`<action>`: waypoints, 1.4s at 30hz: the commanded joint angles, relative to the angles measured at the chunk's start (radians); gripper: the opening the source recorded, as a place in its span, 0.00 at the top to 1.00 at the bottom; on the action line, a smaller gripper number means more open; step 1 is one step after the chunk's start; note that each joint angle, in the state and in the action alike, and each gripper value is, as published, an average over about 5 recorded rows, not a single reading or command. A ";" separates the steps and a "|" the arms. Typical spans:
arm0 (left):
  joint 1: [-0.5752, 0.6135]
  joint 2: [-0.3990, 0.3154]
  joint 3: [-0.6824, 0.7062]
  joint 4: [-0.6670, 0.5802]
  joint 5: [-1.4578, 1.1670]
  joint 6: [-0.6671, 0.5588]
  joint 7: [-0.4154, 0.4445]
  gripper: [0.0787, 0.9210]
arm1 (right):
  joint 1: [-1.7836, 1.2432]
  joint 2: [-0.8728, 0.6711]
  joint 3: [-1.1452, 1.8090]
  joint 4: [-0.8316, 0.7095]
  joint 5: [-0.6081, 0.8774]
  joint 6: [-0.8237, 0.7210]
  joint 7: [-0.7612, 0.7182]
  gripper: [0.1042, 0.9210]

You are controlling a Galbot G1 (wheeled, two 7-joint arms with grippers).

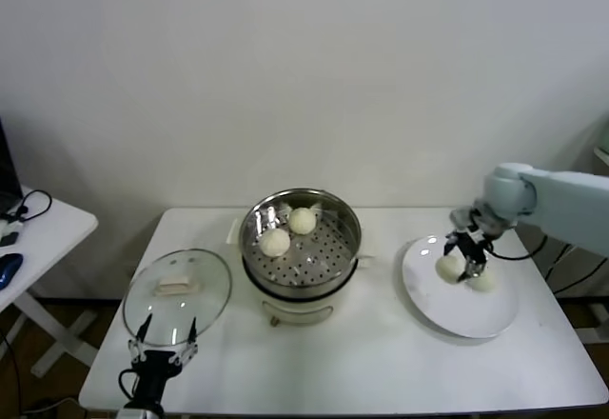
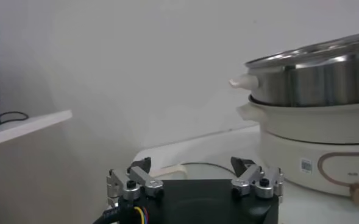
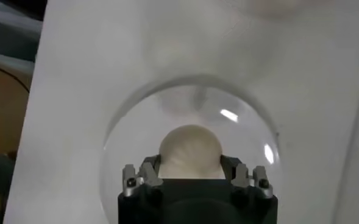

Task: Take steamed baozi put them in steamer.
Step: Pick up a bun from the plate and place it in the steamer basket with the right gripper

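The right tool [image 1: 466, 259] holds a baozi [image 3: 190, 152] above the plate [image 1: 495, 319], fingers closed against its sides, steamer [image 1: 301, 238] lying left.

Left claw [image 2: 194, 176] seen from behind, its two fingers [image 2: 139, 171] spread wide apart with nothing between them, low over the white worktop [image 2: 216, 146]. Beyond and to the right stands the steamer [image 2: 316, 79]: a shiny steel pot with a white side handle, seated on a cream-white cooker base. A plain white wall lies behind.
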 commanded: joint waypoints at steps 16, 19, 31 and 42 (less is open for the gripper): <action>0.005 0.001 -0.003 0.001 0.001 -0.003 -0.003 0.12 | 0.260 0.367 0.270 0.268 -0.073 0.206 0.005 0.35; 0.006 0.000 -0.004 0.002 0.001 -0.004 -0.005 0.12 | 0.193 0.396 0.285 0.303 -0.149 0.209 0.028 0.36; 0.005 -0.008 -0.004 0.006 0.005 -0.003 -0.008 0.12 | -0.030 0.443 0.252 0.299 -0.384 0.234 0.072 0.38; 0.007 -0.010 -0.007 0.010 0.006 -0.009 -0.010 0.12 | -0.177 0.486 0.246 0.219 -0.519 0.220 0.069 0.38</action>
